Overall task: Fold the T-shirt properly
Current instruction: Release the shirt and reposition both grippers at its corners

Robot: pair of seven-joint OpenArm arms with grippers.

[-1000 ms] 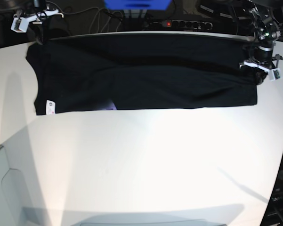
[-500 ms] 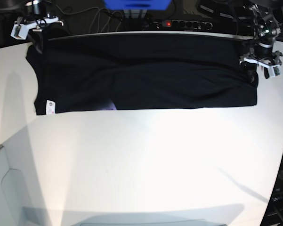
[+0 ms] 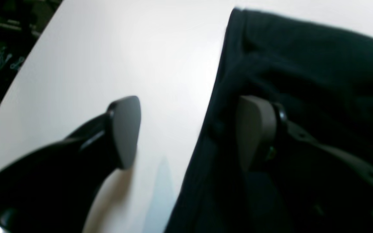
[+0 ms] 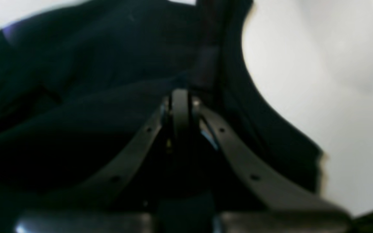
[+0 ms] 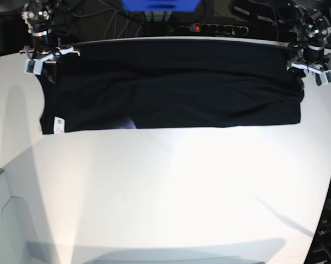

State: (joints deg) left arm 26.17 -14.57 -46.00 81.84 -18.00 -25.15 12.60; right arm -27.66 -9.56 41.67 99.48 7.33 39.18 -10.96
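Black T-shirt [image 5: 171, 88], folded lengthwise on bench [image 5: 171, 192]: left hand [image 3: 186, 132] open, empty; right hand [image 4: 180, 106] pinched shut on 9 o'clock cloth edge; next, probably regrasp 3 o'clock end.

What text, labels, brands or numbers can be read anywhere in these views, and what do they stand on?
None can be read.
White tag at the near corner of the black T-shirt: a small dark mark on it, too small to read.
Small white tags on the left gripper and right gripper: too small to read.
Both wrist views: blurred, with no lettering showing.
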